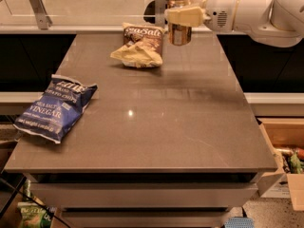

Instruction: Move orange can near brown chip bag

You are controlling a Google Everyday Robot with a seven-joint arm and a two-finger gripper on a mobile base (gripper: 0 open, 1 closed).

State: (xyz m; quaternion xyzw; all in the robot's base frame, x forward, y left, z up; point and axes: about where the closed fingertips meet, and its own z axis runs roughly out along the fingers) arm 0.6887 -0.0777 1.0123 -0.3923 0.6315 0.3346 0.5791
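Observation:
The orange can (180, 31), copper-coloured with a silver top, is held upright above the far right of the grey table (156, 122). The brown chip bag (141, 45), with white "Sea Salt" lettering and a tan-yellow lower part, lies just left of the can, a small gap between them. My gripper (183, 16) reaches in from the right on a white arm (256, 11). Its cream fingers (183, 17) sit across the can's upper part.
A blue "Vinegar" chip bag (54, 107) lies at the table's left edge. A metal rail with posts (38, 4) runs behind the table. An open cardboard box (285, 151) stands on the floor at the right.

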